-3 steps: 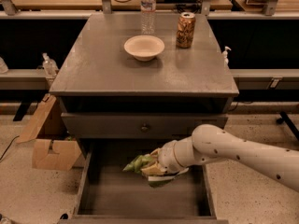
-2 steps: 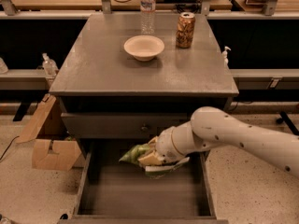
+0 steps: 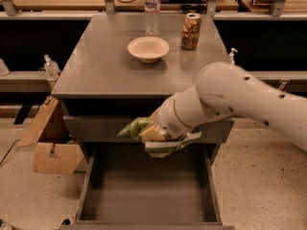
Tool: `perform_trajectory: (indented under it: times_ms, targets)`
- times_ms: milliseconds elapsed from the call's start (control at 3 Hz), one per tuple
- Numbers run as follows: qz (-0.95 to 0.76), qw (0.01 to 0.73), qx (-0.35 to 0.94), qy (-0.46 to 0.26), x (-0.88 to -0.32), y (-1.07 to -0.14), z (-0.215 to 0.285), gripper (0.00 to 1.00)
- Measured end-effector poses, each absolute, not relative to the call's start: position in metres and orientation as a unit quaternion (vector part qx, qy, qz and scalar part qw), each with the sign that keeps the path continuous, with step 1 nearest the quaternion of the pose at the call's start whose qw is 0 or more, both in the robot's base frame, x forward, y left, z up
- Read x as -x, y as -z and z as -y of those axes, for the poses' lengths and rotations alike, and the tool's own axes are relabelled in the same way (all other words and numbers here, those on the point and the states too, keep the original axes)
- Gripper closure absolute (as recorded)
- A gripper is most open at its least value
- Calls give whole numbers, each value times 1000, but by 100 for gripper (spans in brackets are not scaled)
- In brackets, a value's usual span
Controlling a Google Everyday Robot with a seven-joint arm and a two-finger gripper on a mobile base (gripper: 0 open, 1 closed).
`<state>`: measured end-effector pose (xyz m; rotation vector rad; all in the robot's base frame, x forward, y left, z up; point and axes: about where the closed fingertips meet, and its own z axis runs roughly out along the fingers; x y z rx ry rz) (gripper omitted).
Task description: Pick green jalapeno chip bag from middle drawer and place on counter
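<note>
My gripper [image 3: 152, 132] is shut on the green jalapeno chip bag [image 3: 131, 127] and holds it in the air in front of the upper drawer front, above the open middle drawer [image 3: 148, 195]. The bag's green end sticks out to the left and its white-banded end [image 3: 168, 145] hangs below my wrist. The drawer floor below is bare. The counter [image 3: 105, 66] lies just above and behind the bag. My white arm reaches in from the right.
On the counter stand a white bowl [image 3: 148, 48], a brown-gold can [image 3: 191, 31] and a clear water bottle [image 3: 152, 5]. An open cardboard box [image 3: 50, 147] sits on the floor left of the cabinet. A spray bottle [image 3: 49, 67] stands on the left shelf.
My gripper has lifted the chip bag up out of the drawer to the height of the upper drawer front. The arm has risen and swung closer to the counter edge.
</note>
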<state>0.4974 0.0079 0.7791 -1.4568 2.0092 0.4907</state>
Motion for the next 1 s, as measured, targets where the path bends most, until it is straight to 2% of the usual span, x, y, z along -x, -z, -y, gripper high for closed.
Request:
perform_trajectory:
  times_ms: [333,1000]
  targets:
    - [-759,316,550,-147,-517,-843,-13,100]
    - [-698,390,593,-97,-621,-947,-60,100]
